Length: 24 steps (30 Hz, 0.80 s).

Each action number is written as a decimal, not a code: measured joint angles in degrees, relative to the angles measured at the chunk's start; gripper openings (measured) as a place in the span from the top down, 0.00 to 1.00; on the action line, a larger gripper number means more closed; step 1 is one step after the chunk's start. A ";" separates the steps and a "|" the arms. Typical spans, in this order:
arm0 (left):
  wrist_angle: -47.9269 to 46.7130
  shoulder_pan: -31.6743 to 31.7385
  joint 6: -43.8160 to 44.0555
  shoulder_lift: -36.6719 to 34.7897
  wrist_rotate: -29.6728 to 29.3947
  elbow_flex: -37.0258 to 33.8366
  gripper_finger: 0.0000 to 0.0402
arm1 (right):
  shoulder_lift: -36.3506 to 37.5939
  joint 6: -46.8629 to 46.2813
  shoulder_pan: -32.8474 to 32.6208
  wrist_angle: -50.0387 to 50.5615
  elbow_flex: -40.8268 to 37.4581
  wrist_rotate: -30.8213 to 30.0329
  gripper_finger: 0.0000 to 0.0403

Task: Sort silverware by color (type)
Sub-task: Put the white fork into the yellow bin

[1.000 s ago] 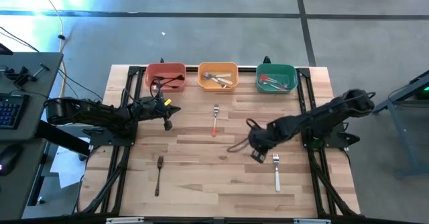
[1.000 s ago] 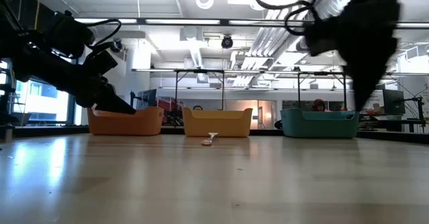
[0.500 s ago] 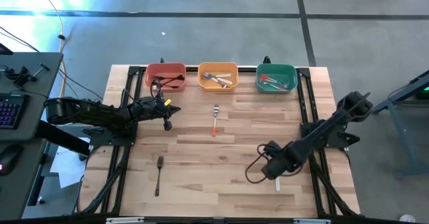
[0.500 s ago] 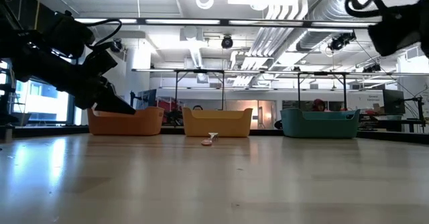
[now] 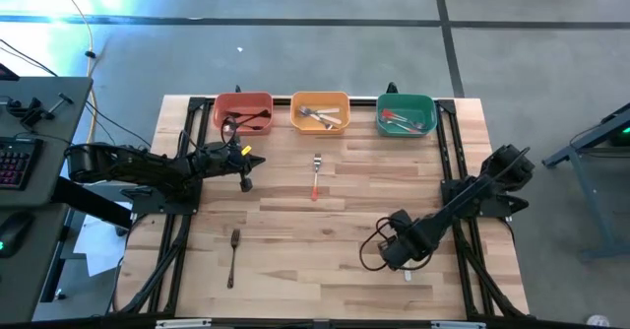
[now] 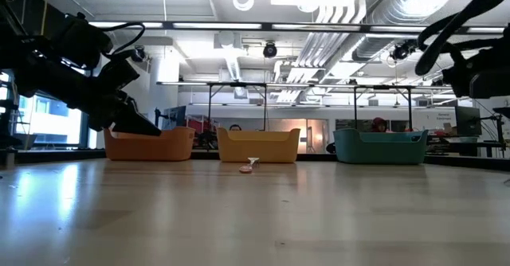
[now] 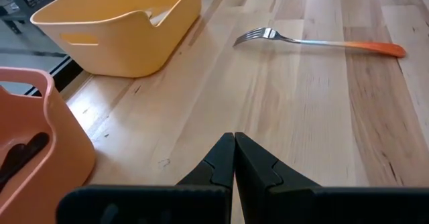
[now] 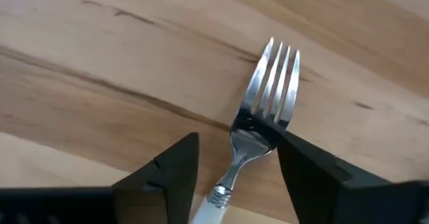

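My right gripper [image 5: 399, 253] is low over the table's near right part, open. In the right wrist view its fingers [image 8: 175, 163] stand on either side of the neck [image 8: 231, 170] of a white-handled fork [image 8: 268, 90] that lies flat on the wood. My left gripper [image 5: 244, 181] hangs shut in front of the red bin [image 5: 243, 112], holding nothing. A red-handled fork [image 5: 316, 174] lies mid-table and a dark fork [image 5: 233, 255] lies near left. The left wrist view shows the red-handled fork [image 7: 322, 43] ahead of the shut gripper [image 7: 234, 138]. My right gripper [image 8: 236, 140] comes down from above with one finger on each side of the white-handled fork's neck. One finger [image 8: 301, 163] shows right against the edge of the fork's head; I cannot tell whether it touches. The fork lies flat on the table.
Three bins stand along the far edge: red, orange [image 5: 320, 112] and green [image 5: 407, 114], each with forks inside. The orange bin [image 7: 120, 29] and red bin [image 7: 33, 137] show near my left gripper. Bare wood lies between the loose forks.
My right gripper has moved toward the table's near right and come down over the white-handled fork, leaving the right part of the low view. The left arm and the forks have kept still.
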<state>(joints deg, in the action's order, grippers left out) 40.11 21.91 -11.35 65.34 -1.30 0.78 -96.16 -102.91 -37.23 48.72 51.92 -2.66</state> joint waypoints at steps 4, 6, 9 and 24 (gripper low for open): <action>0.00 0.00 -0.34 0.00 0.00 0.00 1.00 | -0.77 1.37 -0.02 -2.38 0.00 -1.45 0.66; 0.01 0.00 -0.34 0.00 0.00 0.00 1.00 | -0.83 2.96 0.12 -2.87 0.00 -2.35 0.73; 0.01 0.00 -0.29 0.00 0.00 0.02 1.00 | -0.83 6.64 0.86 -3.21 0.02 -3.61 0.85; 0.08 0.00 0.67 0.00 0.00 0.02 1.00 | -1.00 43.56 15.36 -2.21 9.64 -20.08 0.99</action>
<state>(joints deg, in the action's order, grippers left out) 40.19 21.91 -10.68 65.34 -1.30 0.80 -97.17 -59.34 -21.87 46.51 61.56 -22.74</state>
